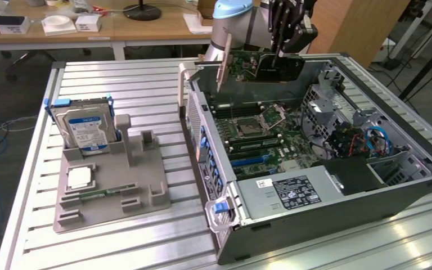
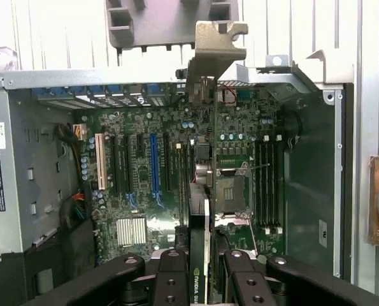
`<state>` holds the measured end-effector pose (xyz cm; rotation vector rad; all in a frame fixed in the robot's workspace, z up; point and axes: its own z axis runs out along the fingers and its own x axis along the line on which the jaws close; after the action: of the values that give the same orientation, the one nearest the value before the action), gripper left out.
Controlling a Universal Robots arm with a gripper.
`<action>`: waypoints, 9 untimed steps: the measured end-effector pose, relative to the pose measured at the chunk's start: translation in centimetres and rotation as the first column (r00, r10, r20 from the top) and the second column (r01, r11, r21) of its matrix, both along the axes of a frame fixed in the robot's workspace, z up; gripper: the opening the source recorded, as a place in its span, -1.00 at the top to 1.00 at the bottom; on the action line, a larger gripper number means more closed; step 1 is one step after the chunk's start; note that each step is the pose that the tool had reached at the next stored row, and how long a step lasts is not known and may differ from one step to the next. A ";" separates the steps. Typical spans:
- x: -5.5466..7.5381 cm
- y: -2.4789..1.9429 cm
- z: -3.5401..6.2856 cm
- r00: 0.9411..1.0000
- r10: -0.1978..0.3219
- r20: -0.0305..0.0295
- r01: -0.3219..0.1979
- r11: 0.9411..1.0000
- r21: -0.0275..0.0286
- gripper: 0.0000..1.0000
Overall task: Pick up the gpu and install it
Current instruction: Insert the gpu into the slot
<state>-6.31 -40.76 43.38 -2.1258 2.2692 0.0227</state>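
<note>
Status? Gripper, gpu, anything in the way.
Gripper shut on the gpu. Card held on edge above the open case, not seated in a slot. No obstruction seen between card and motherboard.

The wrist view's edge is cutting off the gpu (image 2: 200, 255) where the fingers (image 2: 171, 279) are flanking it (the card is showing edge-on, its faces hiding). In the exterior view the arm (image 1: 235, 22) is being cropped by the top edge, and the power supply label (image 1: 296, 191) is reading too small to decipher.
</note>
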 end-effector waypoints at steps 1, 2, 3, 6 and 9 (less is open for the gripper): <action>0.0 0.00 0.00 1.000 0.006 0.000 -0.006 1.000 0.000 0.48; 0.0 0.00 0.00 1.000 0.012 0.000 -0.012 1.000 0.000 0.48; 0.0 0.00 -0.01 1.000 0.017 0.000 -0.017 1.000 0.000 0.48; 0.0 0.00 -0.01 0.999 0.034 0.000 -0.034 0.999 0.000 0.48; 0.0 0.00 -0.01 0.999 0.050 0.000 -0.050 0.999 0.000 0.48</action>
<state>-6.31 -40.77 43.36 -2.1822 2.2154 0.0240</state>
